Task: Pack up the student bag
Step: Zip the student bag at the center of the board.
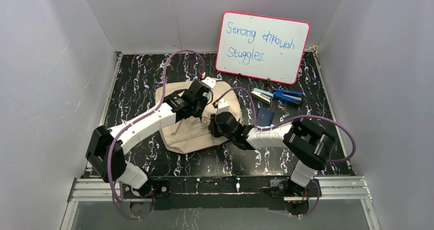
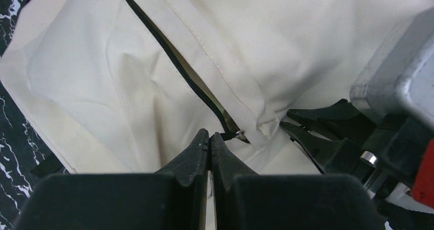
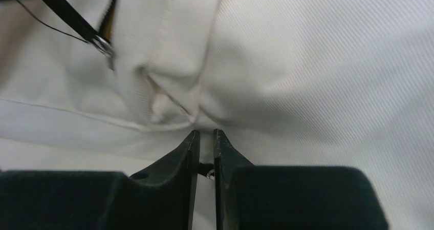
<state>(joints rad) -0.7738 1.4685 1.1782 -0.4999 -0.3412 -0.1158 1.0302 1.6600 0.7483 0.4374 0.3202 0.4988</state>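
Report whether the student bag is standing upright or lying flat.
Lying flat: the student bag is spread across the table in the top view.

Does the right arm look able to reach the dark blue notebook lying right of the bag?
Probably yes: the notebook lies uncovered close beside that arm. First the right pincer, closed on the student bag, must let go.

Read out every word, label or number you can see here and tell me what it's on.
"Strong through Stuggles": blue handwriting on the pink-framed whiteboard standing at the back.
Small dark blue book: any print is too small to read.
Cream canvas backpack: no lettering shows.
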